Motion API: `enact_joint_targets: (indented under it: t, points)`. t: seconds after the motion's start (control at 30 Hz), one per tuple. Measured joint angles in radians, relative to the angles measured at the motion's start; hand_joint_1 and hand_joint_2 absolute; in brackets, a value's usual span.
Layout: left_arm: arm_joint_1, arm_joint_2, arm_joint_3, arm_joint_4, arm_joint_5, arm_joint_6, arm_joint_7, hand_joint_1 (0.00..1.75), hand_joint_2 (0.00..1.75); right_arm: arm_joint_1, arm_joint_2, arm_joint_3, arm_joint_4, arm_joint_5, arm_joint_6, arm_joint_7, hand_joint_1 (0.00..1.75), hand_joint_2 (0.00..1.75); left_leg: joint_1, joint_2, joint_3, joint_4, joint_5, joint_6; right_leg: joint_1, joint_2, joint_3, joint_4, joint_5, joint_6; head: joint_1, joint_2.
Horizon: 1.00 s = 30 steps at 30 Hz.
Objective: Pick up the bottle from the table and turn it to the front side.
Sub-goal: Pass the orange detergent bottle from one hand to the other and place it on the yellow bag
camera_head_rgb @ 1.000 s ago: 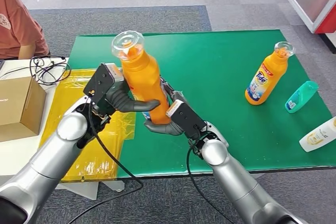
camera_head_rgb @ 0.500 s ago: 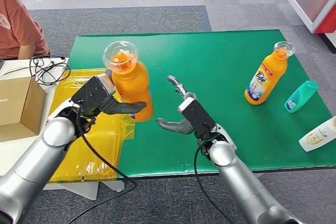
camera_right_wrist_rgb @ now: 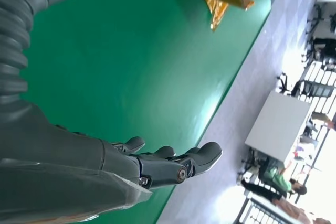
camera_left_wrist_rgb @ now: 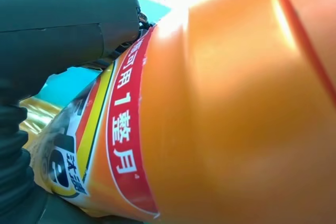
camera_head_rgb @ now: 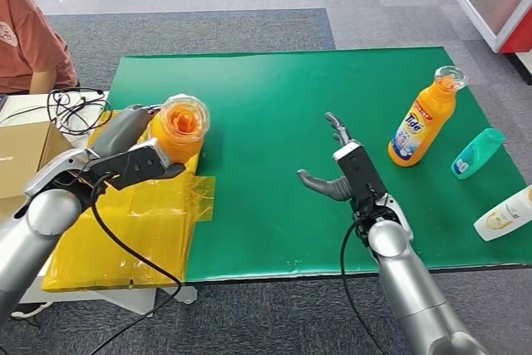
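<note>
My left hand [camera_head_rgb: 135, 155] grips an orange detergent bottle [camera_head_rgb: 177, 126] with a clear cap, held over the yellow sheet [camera_head_rgb: 138, 222] at the table's left. In the left wrist view the bottle [camera_left_wrist_rgb: 238, 103] is very close, its red and yellow label [camera_left_wrist_rgb: 118, 140] beside my thumb [camera_left_wrist_rgb: 67, 30]. Near the middle of the green table [camera_head_rgb: 263, 197], my right hand [camera_head_rgb: 342, 174] hovers open with nothing in it. The right wrist view shows its fingers [camera_right_wrist_rgb: 174, 163] spread above the green surface [camera_right_wrist_rgb: 130, 72].
A second orange Tide bottle [camera_head_rgb: 423, 118] stands at the right, with a teal bottle [camera_head_rgb: 476, 152] and a white one [camera_head_rgb: 504, 214] standing beyond it. A cardboard box [camera_head_rgb: 25, 155] and cables [camera_head_rgb: 75, 108] sit at the left, near a person [camera_head_rgb: 32, 39].
My left hand has carried the bottle left and down, from the table's middle to over the yellow sheet. My right hand let go of it and drew away to the right.
</note>
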<state>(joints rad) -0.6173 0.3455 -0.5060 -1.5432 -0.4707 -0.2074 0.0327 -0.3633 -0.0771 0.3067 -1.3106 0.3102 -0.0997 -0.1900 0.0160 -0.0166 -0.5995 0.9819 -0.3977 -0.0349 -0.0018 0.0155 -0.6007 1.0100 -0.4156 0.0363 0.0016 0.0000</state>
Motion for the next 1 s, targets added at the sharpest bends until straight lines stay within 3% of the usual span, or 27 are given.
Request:
enact_joint_targets:
  t: [0.2, 0.5, 0.67, 1.0]
  points:
    - [0.0, 0.068, -0.02, 0.006, -0.217, -0.024, 0.033, 1.75, 1.75, 0.015, -0.001, -0.052, -0.045, 0.042, 0.022, 0.002, 0.0, 1.75, 0.0, 0.001, 0.0, 0.0, 0.0, 0.0, 0.0, 0.002, -0.001, 0.0, 0.0, 0.0, 0.0, 0.0]
    - [0.008, 0.099, -0.073, 0.074, -0.351, -0.018, 0.045, 1.75, 1.75, 0.014, 0.0, -0.06, -0.076, 0.059, 0.034, 0.003, 0.0, 1.75, 0.0, 0.001, -0.001, 0.0, 0.0, 0.0, 0.0, 0.002, -0.001, 0.0, 0.0, 0.0, 0.0, 0.0]
    - [0.046, 0.099, -0.089, 0.132, -0.443, 0.042, 0.053, 1.75, 1.75, 0.01, 0.004, -0.059, -0.1, 0.066, 0.042, 0.003, 0.0, 1.75, 0.0, 0.001, -0.001, 0.0, 0.0, 0.0, 0.0, 0.002, -0.001, 0.0, 0.0, 0.0, 0.0, 0.0]
    - [0.112, 0.056, -0.062, 0.235, -0.471, 0.102, 0.049, 1.75, 1.75, -0.002, 0.02, -0.045, -0.133, 0.073, 0.062, -0.002, 0.0, 1.75, 0.0, 0.001, -0.001, 0.0, 0.0, 0.0, 0.0, 0.002, -0.001, 0.0, 0.0, 0.0, 0.0, 0.0]
